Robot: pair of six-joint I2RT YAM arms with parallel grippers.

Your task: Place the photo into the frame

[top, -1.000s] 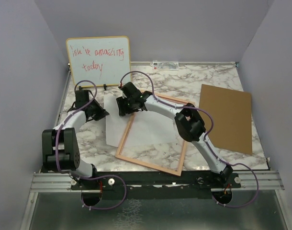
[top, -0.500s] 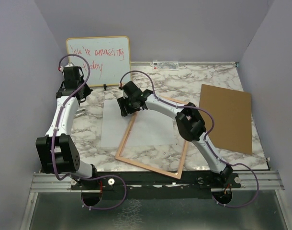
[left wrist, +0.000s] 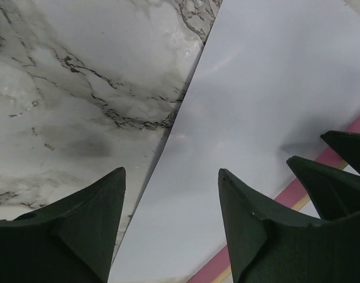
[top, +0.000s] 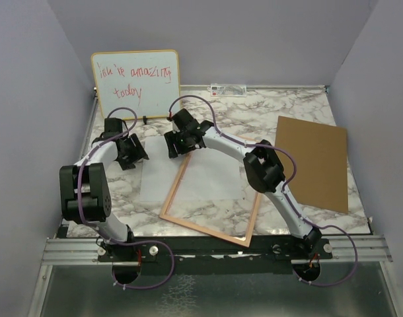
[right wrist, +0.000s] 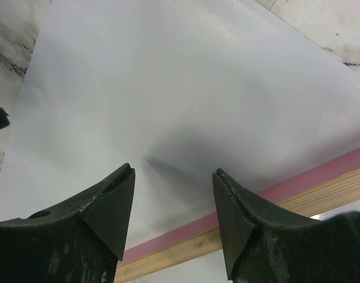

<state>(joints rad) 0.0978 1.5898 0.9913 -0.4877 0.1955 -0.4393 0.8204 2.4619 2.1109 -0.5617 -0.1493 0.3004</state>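
White side up, photo (top: 155,179) lies crossed by left rail of frame (top: 201,229). L gripper (left wrist: 171,172) spread astride photo's left edge, R gripper (right wrist: 174,171) spread over its far end, prob. to square it w/ frame.

This looks like a robotics lab test cell, not a lived-in room: plain lavender panels (top: 254,39) close in a marble-patterned table (top: 254,109) on three sides. Along the bottom of the top view, an aluminium rail (top: 208,249) carries the bolted left arm (top: 86,195) and right arm (top: 264,172), both trailing purple cables (top: 163,264). A hand-lettered whiteboard (top: 135,82) leans against the back panel at upper left.
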